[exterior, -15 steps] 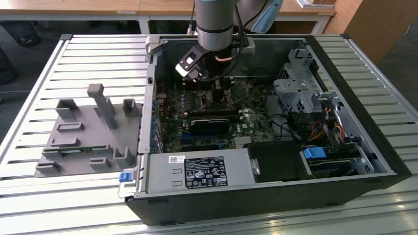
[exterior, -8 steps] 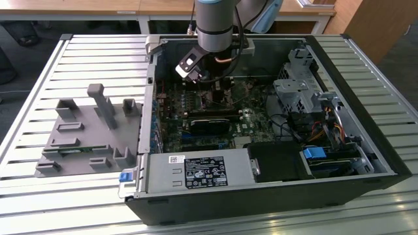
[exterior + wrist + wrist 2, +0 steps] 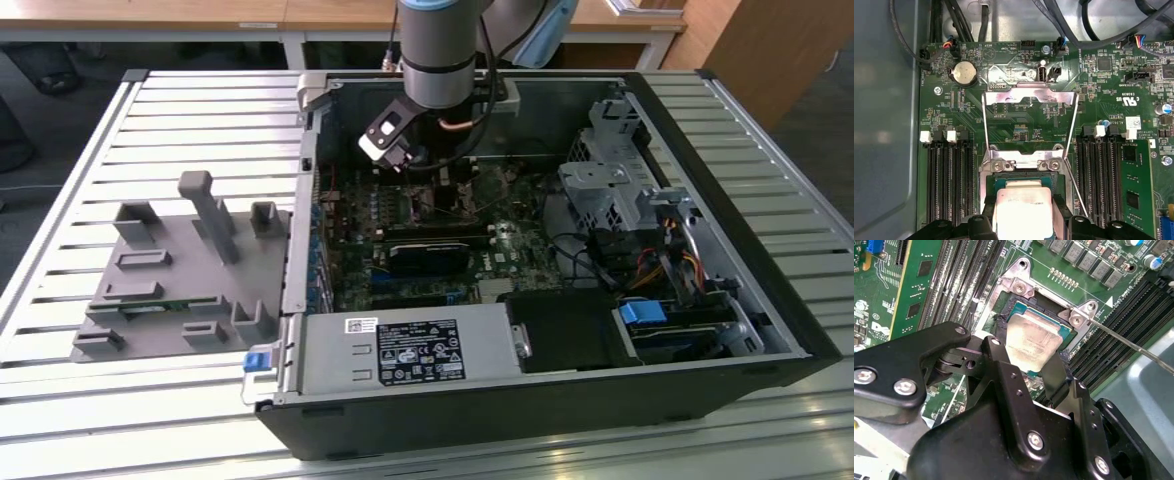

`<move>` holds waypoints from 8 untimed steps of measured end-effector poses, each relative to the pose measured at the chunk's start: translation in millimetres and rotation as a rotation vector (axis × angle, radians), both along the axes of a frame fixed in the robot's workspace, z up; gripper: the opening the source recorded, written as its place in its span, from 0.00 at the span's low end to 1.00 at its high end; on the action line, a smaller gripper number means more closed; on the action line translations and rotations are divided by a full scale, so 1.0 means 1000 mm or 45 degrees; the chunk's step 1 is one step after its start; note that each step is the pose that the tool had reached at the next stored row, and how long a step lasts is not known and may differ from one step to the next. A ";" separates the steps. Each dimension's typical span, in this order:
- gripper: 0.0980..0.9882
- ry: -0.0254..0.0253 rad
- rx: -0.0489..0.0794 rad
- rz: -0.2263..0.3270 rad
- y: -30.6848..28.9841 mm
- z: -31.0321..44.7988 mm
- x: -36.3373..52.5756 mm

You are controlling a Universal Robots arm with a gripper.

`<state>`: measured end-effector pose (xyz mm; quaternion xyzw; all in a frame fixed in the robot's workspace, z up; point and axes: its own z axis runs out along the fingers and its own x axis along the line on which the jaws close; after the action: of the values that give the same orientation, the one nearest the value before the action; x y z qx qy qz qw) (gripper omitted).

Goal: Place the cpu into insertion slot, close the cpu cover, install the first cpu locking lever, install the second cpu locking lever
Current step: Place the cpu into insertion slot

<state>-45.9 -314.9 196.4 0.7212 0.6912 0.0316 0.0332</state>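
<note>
The cpu [image 3: 1021, 207] [image 3: 1031, 340], a square chip with a silvery face, sits over the insertion slot [image 3: 1024, 161] [image 3: 1004, 305], square to its metal rim. My gripper [image 3: 1024, 212] [image 3: 1026, 352] has a black finger pressed to each side of the chip, so it is shut on it. The cpu cover [image 3: 1004, 96] is swung open, its windowed frame standing back from the slot. A thin wire locking lever [image 3: 1134, 346] [image 3: 1076, 187] runs free beside the slot. In the exterior view the gripper [image 3: 434, 175] reaches down into the open case over the motherboard.
Long black memory slots [image 3: 949, 185] flank the socket, and a green memory card [image 3: 1136, 192] stands in one. A coin battery [image 3: 963, 73] and cables lie beyond. A grey fixture [image 3: 187, 270] sits at the exterior view's left; the power supply [image 3: 400, 350] and drive cage [image 3: 614, 190] crowd the case.
</note>
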 end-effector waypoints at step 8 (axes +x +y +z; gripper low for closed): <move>0.48 -0.0003 0.001 -0.001 -0.0002 -0.0007 -0.0001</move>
<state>-46.1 -315.1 195.7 0.7214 0.6910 0.0318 0.0331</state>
